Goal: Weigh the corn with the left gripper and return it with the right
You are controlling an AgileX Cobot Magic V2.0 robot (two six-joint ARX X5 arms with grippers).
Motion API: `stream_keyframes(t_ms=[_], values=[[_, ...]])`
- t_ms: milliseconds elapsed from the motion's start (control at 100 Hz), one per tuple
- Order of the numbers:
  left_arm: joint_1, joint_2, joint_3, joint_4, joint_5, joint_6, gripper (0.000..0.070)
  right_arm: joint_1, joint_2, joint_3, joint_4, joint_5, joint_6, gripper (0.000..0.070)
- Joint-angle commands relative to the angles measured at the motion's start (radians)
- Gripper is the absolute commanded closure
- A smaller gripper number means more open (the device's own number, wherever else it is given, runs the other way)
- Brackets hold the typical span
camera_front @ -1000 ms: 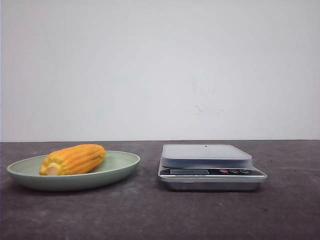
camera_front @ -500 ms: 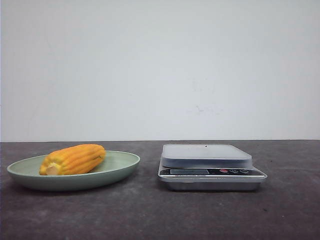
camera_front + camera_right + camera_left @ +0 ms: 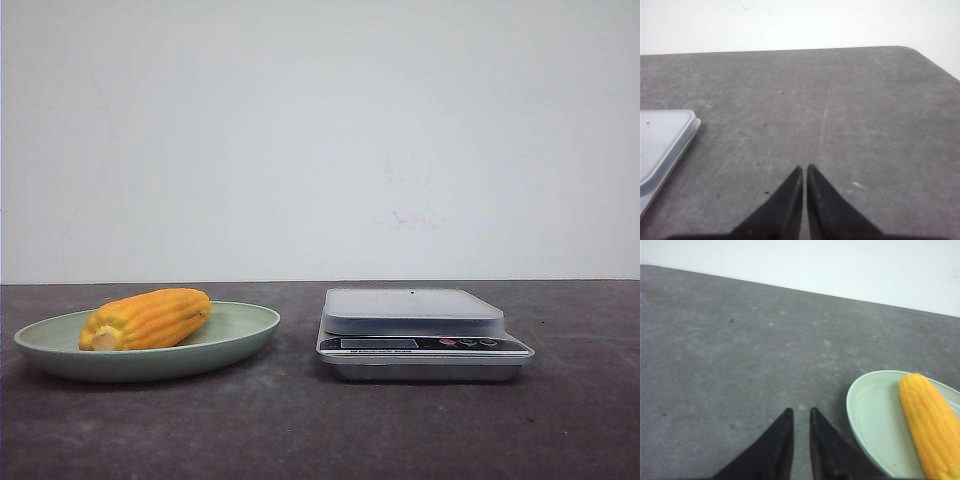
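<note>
Nearest in the front view is a broad strip of bare dark grey table, matt and faintly speckled, running the full width ahead of the 2 objects on it. Neither arm shows in this view.

In the left wrist view, the left gripper hangs over bare tabletop just beside the plate's rim; its 2 black tapering fingers stand only a narrow slit apart, with nothing between them. In the right wrist view, the right gripper has its 2 wedge-shaped tips almost touching, also empty, over open table with the scale's corner off to one side and the table's rounded far corner beyond.

Farther back, 1 shallow oval pale green plate sits on the left, smooth and glossy. The corn, 1 stubby orange-yellow cob with ridged kernel rows and a paler cut end facing left, lies on its side in the plate. A clear gap separates the plate from 1 silver scale, whose flat square platform is bare, with a display and small buttons on its front.

Behind the table's straight far edge is a plain white wall.
</note>
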Motion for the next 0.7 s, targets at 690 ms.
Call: stream_keyframes(t_ms=[690], values=[[0.002, 0.001, -0.01, 0.076, -0.001, -0.114, 0.0687, 0.056, -0.002, 0.026, -0.019, -0.07, 0.214, 0.0697]])
